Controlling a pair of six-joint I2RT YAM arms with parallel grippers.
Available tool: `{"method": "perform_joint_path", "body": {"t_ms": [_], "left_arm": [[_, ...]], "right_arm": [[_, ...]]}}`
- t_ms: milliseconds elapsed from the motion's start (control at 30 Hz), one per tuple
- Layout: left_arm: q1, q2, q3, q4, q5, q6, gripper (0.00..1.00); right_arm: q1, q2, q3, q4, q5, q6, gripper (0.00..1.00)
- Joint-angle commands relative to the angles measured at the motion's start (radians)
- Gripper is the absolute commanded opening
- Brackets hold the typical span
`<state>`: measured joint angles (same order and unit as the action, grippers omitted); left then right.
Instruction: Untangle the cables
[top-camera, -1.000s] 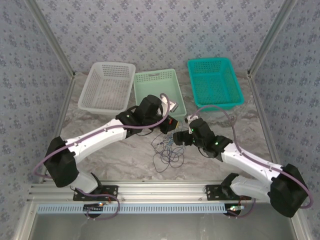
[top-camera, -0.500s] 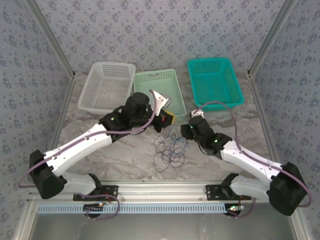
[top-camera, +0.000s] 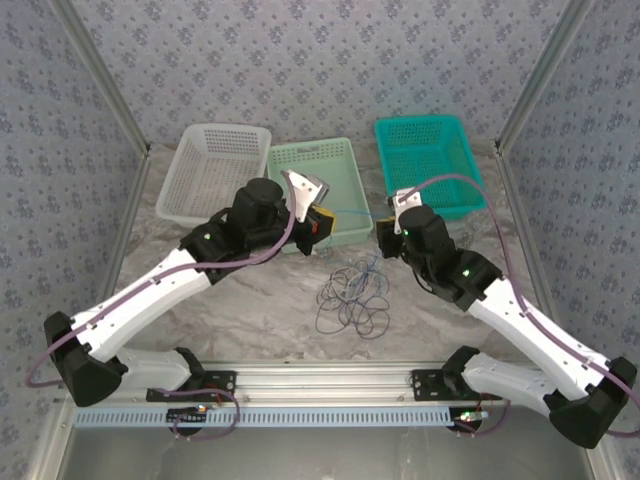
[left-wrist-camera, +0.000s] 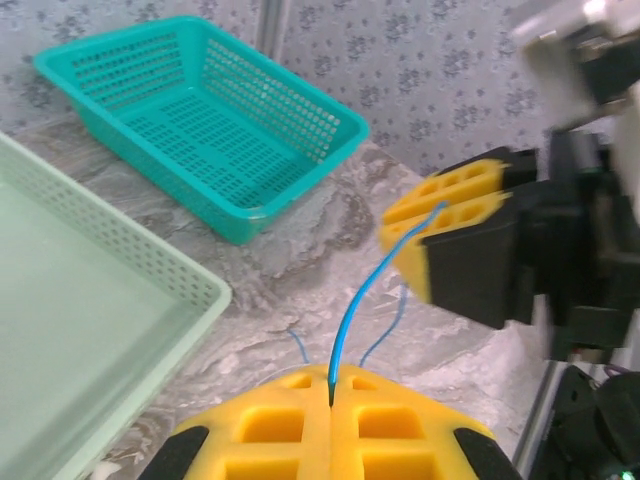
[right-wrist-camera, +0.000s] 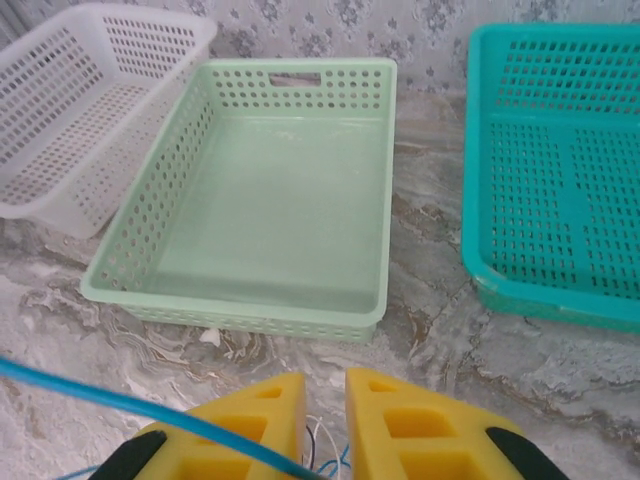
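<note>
Barely begun: the left claw (left-wrist-camera: 330, 392) is clenched on the blue cable (left-wrist-camera: 349, 310), which runs taut to the right claw (right-wrist-camera: 325, 390). That claw's pads stand a slit apart, and I cannot tell whether they pinch it. At lower centre the cables (top-camera: 350, 302) lie knotted on the bench (top-camera: 250, 320), their strands too fine to sort.

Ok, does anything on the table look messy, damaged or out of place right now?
Just the cables: a knotted heap on the table on the near side of the pale green basket, with the blue cable strung from the left gripper to the right gripper. Nothing looks spilled or broken.
</note>
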<state>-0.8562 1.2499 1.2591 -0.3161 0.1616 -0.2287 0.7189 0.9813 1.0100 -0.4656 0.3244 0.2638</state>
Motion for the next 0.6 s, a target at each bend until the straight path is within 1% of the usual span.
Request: {"method": "perform_joint_path", "body": {"t_ms": [0,100,200,333,433,467,500,567], "left_arm": [[0.021,-0.025,-0.017,-0.014,-0.031,-0.011,0.01],[0.024,-0.031,-0.032,-0.02,-0.053,-0.011,0.03],[0.027,-0.036,-0.045,-0.017,-0.06,-0.012,0.03],[0.027,-0.044,-0.051,-0.003,-0.04,-0.014,0.0],[0.027,-0.071,-0.055,0.021,-0.036,-0.011,0.0],[0.027,-0.082,-0.056,0.033,-0.037,-0.014,0.0],[0.028,-0.086,-0.052,0.043,-0.034,-0.016,0.0],[0.028,-0.082,-0.03,0.047,-0.026,-0.026,0.0]], "right_arm": [[0.005,-0.013,0.099,-0.083,-0.01,-0.084,0.2],[0.007,0.01,0.216,-0.153,-0.03,-0.142,0.2],[0.011,0.05,0.295,-0.227,-0.035,-0.18,0.21],[0.01,0.101,0.289,-0.261,-0.036,-0.171,0.21],[0.011,0.1,0.224,-0.229,-0.039,-0.132,0.21],[0.011,0.089,0.193,-0.199,-0.048,-0.116,0.26],[0.011,0.082,0.147,-0.175,-0.063,-0.098,0.37],[0.014,0.063,0.071,-0.102,-0.132,-0.085,0.52]]}}
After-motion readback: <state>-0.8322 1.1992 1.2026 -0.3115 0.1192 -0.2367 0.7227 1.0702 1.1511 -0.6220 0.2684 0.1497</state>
